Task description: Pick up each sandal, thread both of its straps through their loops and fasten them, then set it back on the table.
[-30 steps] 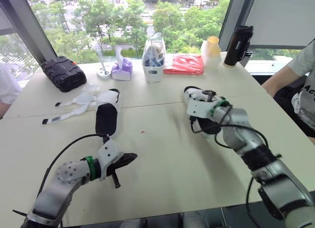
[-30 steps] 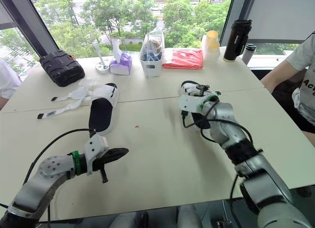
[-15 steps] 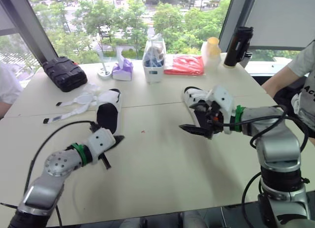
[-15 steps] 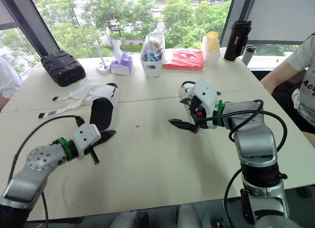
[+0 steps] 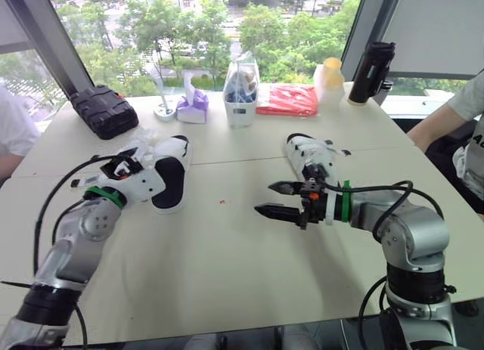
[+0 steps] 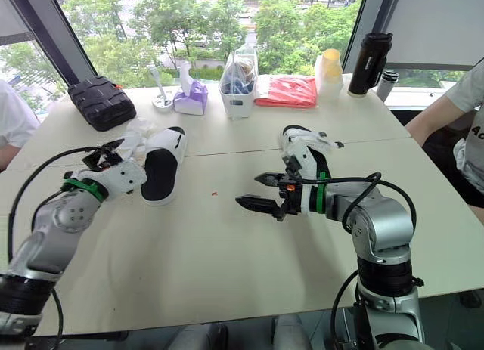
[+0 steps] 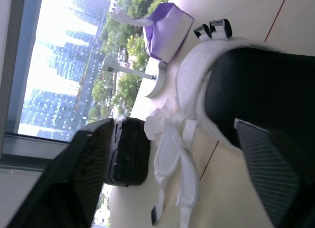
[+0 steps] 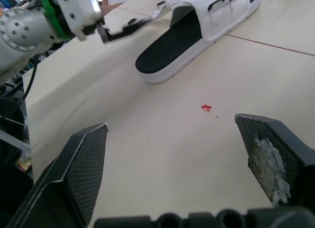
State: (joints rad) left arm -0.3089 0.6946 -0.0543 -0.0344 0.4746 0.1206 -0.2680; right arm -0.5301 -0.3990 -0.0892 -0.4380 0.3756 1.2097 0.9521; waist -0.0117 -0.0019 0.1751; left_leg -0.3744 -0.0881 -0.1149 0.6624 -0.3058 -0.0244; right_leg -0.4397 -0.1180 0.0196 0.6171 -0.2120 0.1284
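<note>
Left gripper (image 5: 125, 167) is spread wide beside the left sandal (image 5: 171, 181), whose white straps (image 7: 172, 154) lie loose on the table (image 5: 227, 274). Right gripper (image 5: 274, 199) gapes too (hovering above the surface), with the right sandal (image 5: 310, 157) just beside its wrist.

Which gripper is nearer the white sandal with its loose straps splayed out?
Left. The left gripper is right beside that white sandal, by its straps; the right gripper hovers over the table, well apart.

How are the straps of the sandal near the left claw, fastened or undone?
Undone. The white straps lie loose on the table beside the sandal, and its black loops stand empty.
</note>
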